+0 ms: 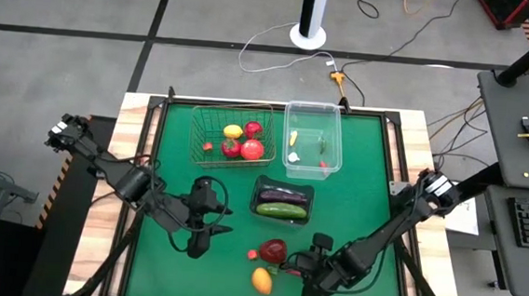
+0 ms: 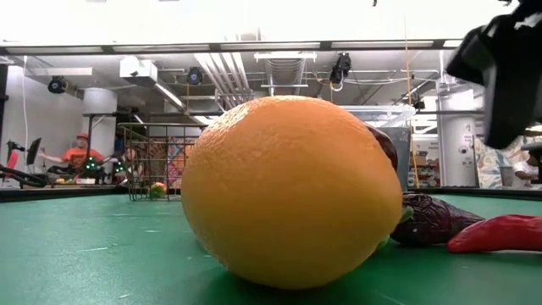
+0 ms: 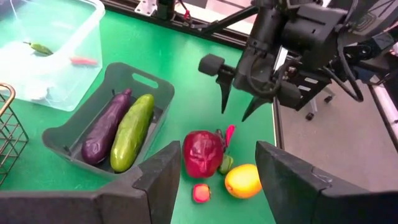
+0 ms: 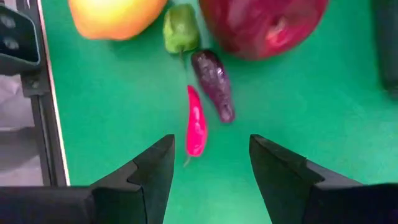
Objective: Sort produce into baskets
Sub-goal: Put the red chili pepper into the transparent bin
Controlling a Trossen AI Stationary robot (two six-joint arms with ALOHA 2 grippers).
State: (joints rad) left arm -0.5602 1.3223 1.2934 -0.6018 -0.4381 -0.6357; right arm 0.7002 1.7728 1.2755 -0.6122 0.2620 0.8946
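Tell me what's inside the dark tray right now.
The dark tray holds a purple eggplant and a green cucumber, lying side by side. The tray floor beneath them is covered, so anything under them cannot be seen.

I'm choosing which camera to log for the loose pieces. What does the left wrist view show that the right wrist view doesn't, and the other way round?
Only the left wrist view shows the dark tray holding the eggplant and cucumber, the clear tub, and the open right tool. Only the right wrist view shows the small dark purple chili whole. Both show the dark-red round fruit, orange fruit, small green piece and red chili.
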